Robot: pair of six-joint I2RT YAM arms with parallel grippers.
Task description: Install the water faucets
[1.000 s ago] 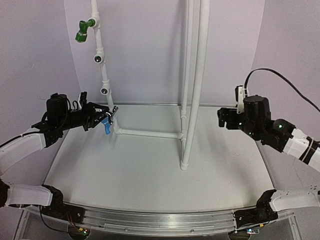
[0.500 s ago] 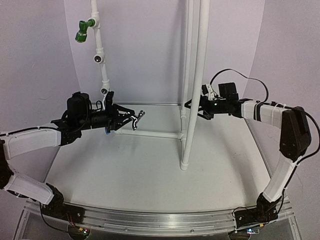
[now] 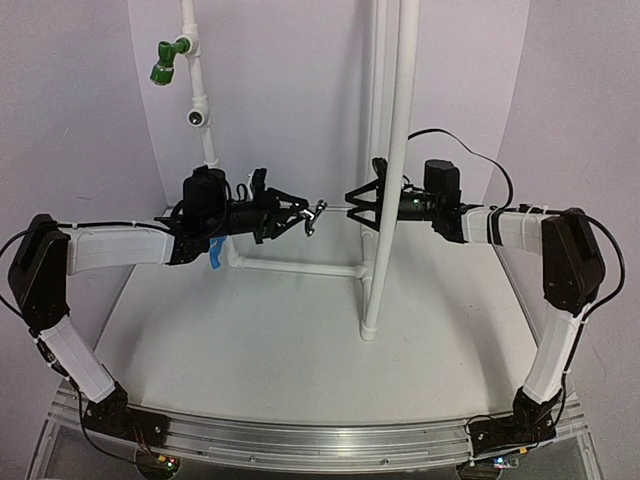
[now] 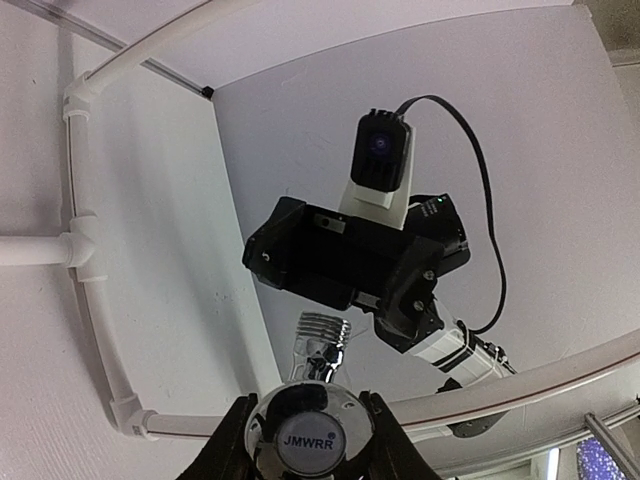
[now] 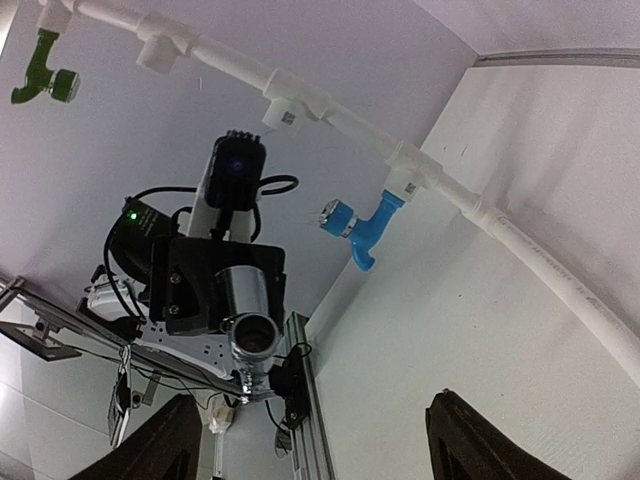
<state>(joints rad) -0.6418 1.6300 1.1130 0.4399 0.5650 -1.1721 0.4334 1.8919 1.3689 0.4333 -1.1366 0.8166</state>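
Chrome gives this piece its character: the shiny silver chrome faucet (image 3: pixel 316 211) hangs in mid-air above the pale grey table (image 3: pixel 300 350). It is clenched in the left gripper (image 3: pixel 298 212), whose black fingers (image 4: pixel 228 450) pinch its domed, lettered cap from both sides. Its ribbed cylindrical end points towards the right gripper (image 3: pixel 354 207), which hovers just beside it with jaws spread wide and nothing between them.

I judge the faucet rigid and fairly weighty for its size, heavier than its plastic siblings. It also looks slippery: polished, rounded metal offers pads little bite, so it could twist or slide in a light pinch. The straight barrel behind the cap looks the safest place to take hold, squarely across, leaving the ribbed end free for the socket. It should not bend or crack, but a drop from here would likely send it rolling.

The bright blue plastic faucet (image 5: pixel 358 232), matte with a short curved spout, already sits in a fitting low on the slim white plastic pipe (image 3: pixel 205 140) at the back wall. A green plastic faucet (image 3: pixel 165 62) sits in the top fitting. Between them an open white tee socket (image 3: pixel 196 117) faces out, round and smooth, a likely seat for the chrome one.
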